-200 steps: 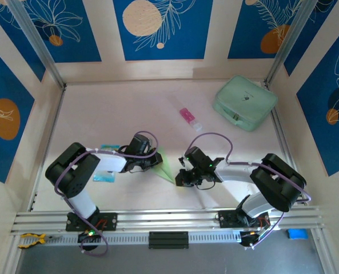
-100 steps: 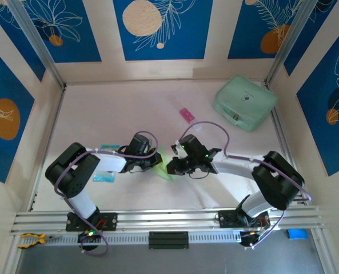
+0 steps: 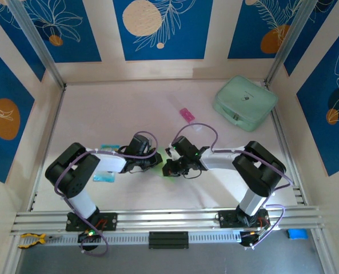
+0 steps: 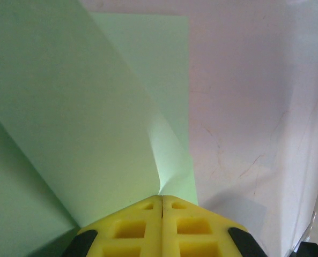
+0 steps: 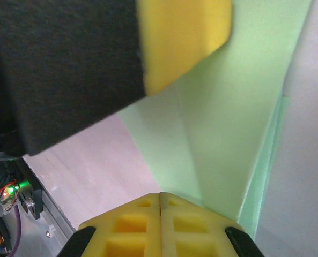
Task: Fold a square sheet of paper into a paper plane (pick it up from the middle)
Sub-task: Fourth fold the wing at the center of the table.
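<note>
Green paper (image 4: 83, 118) at both closed jaws

The lime-green sheet of paper (image 4: 67, 107) lies partly folded, one flap raised.

Light: we see bright, even light on the table (image 3: 129, 108).
Shadows: soft and faint.
Focus: our wrist views blur up close.

From high behind we overlook the table (image 3: 129, 108); our wrist cameras face each other, close over the green paper (image 4: 67, 107) all share.
</note>
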`<action>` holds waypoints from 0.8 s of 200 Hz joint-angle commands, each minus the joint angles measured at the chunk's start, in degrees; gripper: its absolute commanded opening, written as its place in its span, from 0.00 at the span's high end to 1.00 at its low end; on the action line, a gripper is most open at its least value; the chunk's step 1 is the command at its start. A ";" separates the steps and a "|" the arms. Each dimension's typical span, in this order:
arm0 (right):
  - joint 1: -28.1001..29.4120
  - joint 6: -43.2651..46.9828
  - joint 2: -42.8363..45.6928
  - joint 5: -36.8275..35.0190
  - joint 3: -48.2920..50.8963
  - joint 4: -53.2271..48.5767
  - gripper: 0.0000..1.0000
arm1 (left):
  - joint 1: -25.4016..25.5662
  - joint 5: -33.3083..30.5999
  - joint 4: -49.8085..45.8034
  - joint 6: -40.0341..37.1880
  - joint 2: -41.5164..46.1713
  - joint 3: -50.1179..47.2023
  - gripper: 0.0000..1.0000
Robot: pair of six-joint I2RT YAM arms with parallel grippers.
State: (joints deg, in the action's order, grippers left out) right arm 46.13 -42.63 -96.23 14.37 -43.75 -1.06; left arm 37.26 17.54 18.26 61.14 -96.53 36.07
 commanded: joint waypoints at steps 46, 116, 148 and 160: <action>-0.43 -1.81 -0.72 2.90 7.79 4.24 0.98 | -0.62 -1.81 -3.58 -0.70 -0.33 -1.56 1.00; -0.56 -1.67 3.07 4.07 12.70 4.58 0.98 | -0.72 -2.16 -3.83 -0.50 -0.40 -1.88 1.00; -0.69 -1.77 5.85 4.19 16.02 4.32 0.98 | -0.87 -2.34 -3.81 -0.47 -0.36 -2.02 1.00; -0.69 -2.04 6.89 4.43 17.14 4.52 0.98 | -0.88 -2.31 -3.69 -0.37 -0.42 -2.15 1.00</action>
State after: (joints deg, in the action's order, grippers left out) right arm 45.36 -44.60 -90.76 16.93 -30.26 10.50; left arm 37.26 17.98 18.50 61.17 -96.47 35.75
